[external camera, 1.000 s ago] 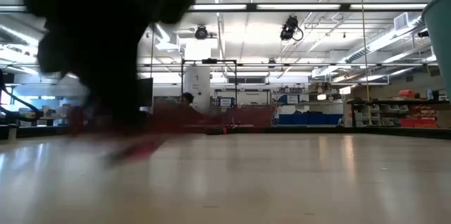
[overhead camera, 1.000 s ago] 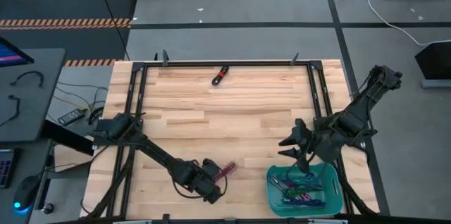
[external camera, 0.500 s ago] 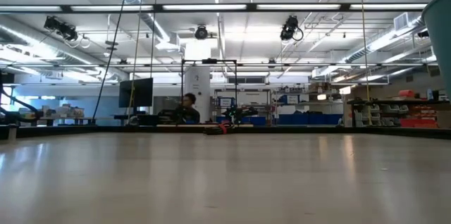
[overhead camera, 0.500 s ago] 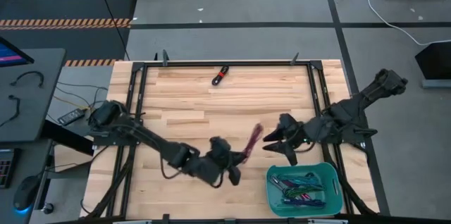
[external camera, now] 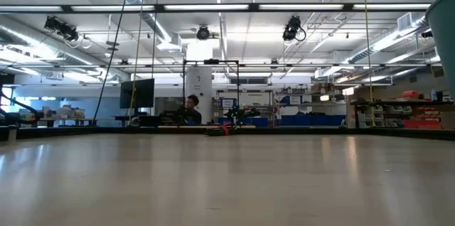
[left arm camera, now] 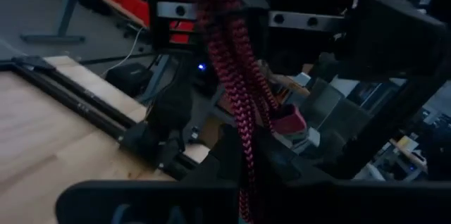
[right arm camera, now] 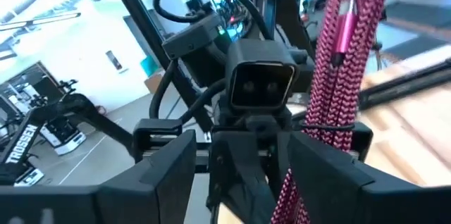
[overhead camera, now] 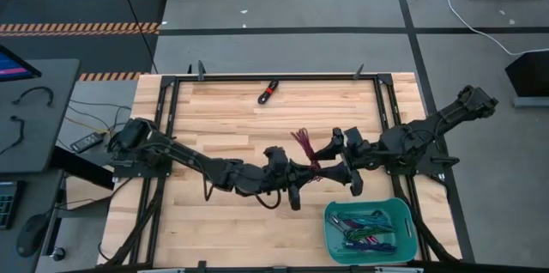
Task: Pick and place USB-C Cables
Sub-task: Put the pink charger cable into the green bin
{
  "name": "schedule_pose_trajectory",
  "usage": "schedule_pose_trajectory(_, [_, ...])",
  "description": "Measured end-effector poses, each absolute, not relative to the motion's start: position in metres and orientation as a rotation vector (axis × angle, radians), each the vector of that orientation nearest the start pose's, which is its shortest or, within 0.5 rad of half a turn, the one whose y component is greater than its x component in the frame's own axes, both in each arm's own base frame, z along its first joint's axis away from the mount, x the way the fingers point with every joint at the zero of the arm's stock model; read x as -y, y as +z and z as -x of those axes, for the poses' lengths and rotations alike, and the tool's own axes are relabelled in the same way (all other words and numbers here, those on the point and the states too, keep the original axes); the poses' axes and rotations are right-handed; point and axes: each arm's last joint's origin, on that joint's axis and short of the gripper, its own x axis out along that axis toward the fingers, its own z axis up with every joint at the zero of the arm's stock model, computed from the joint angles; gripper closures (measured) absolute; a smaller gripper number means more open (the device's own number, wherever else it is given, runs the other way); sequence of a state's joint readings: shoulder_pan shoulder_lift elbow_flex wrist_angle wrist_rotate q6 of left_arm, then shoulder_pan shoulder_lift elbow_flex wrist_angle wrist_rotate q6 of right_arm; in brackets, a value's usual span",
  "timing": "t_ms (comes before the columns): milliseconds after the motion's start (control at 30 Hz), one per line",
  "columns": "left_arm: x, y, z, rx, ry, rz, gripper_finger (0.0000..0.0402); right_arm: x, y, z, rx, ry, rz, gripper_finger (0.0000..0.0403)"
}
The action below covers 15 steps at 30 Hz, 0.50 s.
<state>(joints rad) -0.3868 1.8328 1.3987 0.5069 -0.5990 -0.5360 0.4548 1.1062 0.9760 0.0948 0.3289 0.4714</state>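
Observation:
A magenta-and-black braided cable bundle [overhead camera: 304, 146] is held in the air over the middle of the table by my left gripper [overhead camera: 302, 171], which is shut on it. In the left wrist view the bundle [left arm camera: 236, 76] runs away from that gripper [left arm camera: 243, 199]. My right gripper [overhead camera: 336, 163] is open and faces the left one from the right. Its fingers stand on either side of the bundle [right arm camera: 343, 48]; whether they touch it I cannot tell. A teal bin [overhead camera: 403, 221] near the near edge holds several cables. A red-black cable [overhead camera: 268, 91] lies near the far edge. My left gripper pinches the magenta bundle between its two fingers at the bundle's lower end [left arm camera: 246, 171], coming level from the table's left. The bundle is lifted clear of the table. It sticks out past the fingers, and its looped end [overhead camera: 300, 136] fans out toward the far side.
A black frame rail [overhead camera: 390, 118] runs along the table's right side beside the right arm, with another [overhead camera: 167, 118] on the left. Bare wood lies between the grippers and the far edge. In the low view a person [external camera: 190, 105] sits far off in the room.
My left gripper rose from the table near the near edge, carrying the magenta bundle up and toward the right and far side, and left the low view. My right gripper moved from above the bin toward the left until the two met over the table's middle.

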Motion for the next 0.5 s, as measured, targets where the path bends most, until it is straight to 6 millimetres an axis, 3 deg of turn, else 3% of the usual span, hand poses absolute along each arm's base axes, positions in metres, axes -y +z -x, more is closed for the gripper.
schedule_pose_trajectory(333, [0.146,0.316,-0.403,0.106,0.169,0.537,0.0382,-0.101,0.362,-0.228,-0.08,0.154,-0.426,0.0213])
schedule_pose_trajectory(500, [0.145,0.312,-0.403,0.077,0.181,0.528,0.0381,-0.093,0.352,-0.229,-0.172,0.067,-0.461,0.0242])
